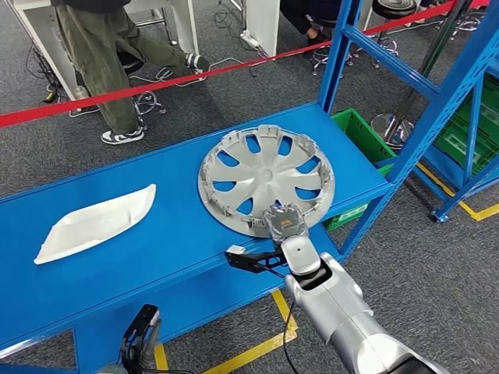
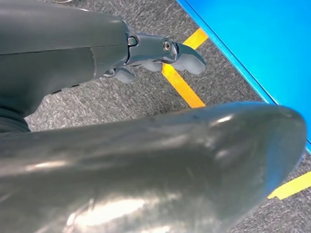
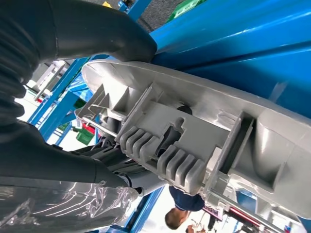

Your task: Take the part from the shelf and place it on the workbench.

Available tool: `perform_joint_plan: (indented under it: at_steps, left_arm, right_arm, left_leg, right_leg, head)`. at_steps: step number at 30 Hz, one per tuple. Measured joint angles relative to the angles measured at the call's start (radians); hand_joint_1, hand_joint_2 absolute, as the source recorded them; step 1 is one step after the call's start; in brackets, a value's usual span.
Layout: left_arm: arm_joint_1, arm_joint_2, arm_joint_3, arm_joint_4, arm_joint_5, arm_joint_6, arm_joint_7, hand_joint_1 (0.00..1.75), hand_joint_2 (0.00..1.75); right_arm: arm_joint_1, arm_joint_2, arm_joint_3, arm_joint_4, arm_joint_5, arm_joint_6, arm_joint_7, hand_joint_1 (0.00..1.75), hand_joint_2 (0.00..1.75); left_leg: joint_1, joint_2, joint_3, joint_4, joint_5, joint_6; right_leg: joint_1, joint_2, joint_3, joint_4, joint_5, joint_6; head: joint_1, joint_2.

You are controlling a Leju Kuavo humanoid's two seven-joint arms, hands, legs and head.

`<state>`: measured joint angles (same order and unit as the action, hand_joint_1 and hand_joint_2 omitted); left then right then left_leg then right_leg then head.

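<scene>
Silver plastic hubcap (image 1: 266,181) – matt, ribbed – on smooth blue-painted shelf (image 1: 171,234).

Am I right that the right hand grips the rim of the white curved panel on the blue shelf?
Not quite. The right hand grips the rim of the silver hubcap, as the head view shows. The white curved panel lies untouched further along the blue shelf.

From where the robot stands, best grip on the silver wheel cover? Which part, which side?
The near rim. The wheel cover lies flat on the blue shelf, inner side up, so only its edge offers a pinch. Its closest arc sits by the shelf's front edge, where the right hand already meets it; the right wrist view shows fingers around the ribbed rim.
</scene>
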<state>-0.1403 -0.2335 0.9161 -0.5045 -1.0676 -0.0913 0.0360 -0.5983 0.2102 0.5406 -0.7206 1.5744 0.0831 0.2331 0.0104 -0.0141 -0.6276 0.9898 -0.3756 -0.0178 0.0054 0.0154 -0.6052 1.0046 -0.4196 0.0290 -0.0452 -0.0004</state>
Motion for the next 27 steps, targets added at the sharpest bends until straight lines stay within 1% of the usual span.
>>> perform_joint_plan:
  at_steps: [3,6,10,12,15,19,21,23,26,27]
  left_arm:
    - [0.000,0.001,0.001,0.001,-0.001,-0.002,0.000,0.00,0.00]
    - [0.000,0.001,0.002,0.002,-0.002,-0.004,0.000,0.00,0.00]
    - [0.004,-0.001,0.002,0.005,0.001,-0.002,-0.006,0.00,0.00]
    - [0.009,-0.002,0.005,0.006,0.008,0.002,-0.017,0.00,0.00]
    - [0.021,-0.004,0.011,0.006,0.016,0.011,-0.031,0.00,0.00]
    - [0.037,-0.008,0.024,0.006,0.013,0.035,-0.034,0.00,1.75]
    - [0.044,-0.013,0.032,0.002,0.003,0.061,-0.029,0.00,1.75]
    - [0.051,-0.023,0.037,-0.016,-0.016,0.108,-0.027,0.00,1.75]
    - [0.061,-0.050,0.046,-0.076,-0.040,0.155,-0.042,0.00,1.75]
    - [0.064,-0.060,0.050,-0.096,-0.043,0.156,-0.046,0.00,1.31]
  right_arm:
    - [0.000,0.000,0.000,0.000,0.000,0.000,0.000,1.75,1.75]
    - [0.001,0.000,0.000,0.000,0.000,-0.009,-0.004,1.75,1.75]
    - [0.021,-0.001,-0.017,-0.032,0.000,-0.055,-0.045,1.75,1.75]
    - [0.054,-0.002,-0.038,-0.097,0.000,-0.071,-0.085,1.75,1.75]
    - [0.129,0.003,-0.083,-0.268,0.000,-0.084,-0.164,1.75,1.75]
    - [0.220,0.015,-0.131,-0.505,-0.011,-0.100,-0.239,1.75,1.75]
    - [0.261,0.019,-0.146,-0.607,-0.026,-0.108,-0.260,1.75,1.75]
    - [0.306,0.024,-0.157,-0.714,-0.046,-0.119,-0.274,1.75,1.75]
    - [0.373,0.028,-0.169,-0.868,-0.072,-0.128,-0.284,1.75,1.75]
    - [0.390,0.028,-0.172,-0.912,-0.079,-0.129,-0.287,1.75,1.75]
  left_leg:
    - [0.000,0.000,0.000,0.000,0.001,0.000]
    - [0.000,0.000,0.000,0.000,0.001,0.000]
    - [0.000,0.000,0.000,0.000,0.001,0.000]
    - [0.000,0.000,-0.001,0.000,0.001,0.000]
    - [0.000,0.000,-0.002,0.000,0.001,0.000]
    - [0.000,0.000,-0.004,0.000,0.000,0.000]
    - [0.000,0.000,-0.004,0.000,0.000,0.000]
    - [0.000,0.000,-0.005,0.000,0.000,-0.001]
    - [0.000,-0.001,-0.007,0.000,-0.001,0.000]
    - [0.000,-0.001,-0.007,0.000,-0.002,0.000]
  right_leg:
    - [0.000,0.000,0.004,0.000,0.004,0.004]
    - [0.000,0.000,0.005,0.000,0.005,0.003]
    - [0.000,0.001,0.005,0.001,0.005,0.003]
    - [0.000,0.001,0.005,0.001,0.005,0.003]
    - [0.000,0.000,0.003,0.001,0.005,0.003]
    - [0.000,-0.002,0.002,0.002,0.002,0.002]
    - [0.000,-0.002,0.002,0.002,0.001,0.001]
    - [0.000,-0.002,0.001,0.002,0.001,0.002]
    - [0.000,-0.003,0.000,0.002,0.000,0.002]
    - [0.000,-0.003,-0.001,0.002,0.000,0.002]
  head:
    - [0.000,0.000]
    - [0.000,0.000]
    - [0.000,0.000]
    - [0.000,0.000]
    - [0.000,0.000]
    - [0.000,0.000]
    - [0.000,0.000]
    - [0.000,0.000]
    - [0.000,0.000]
    - [0.000,0.000]
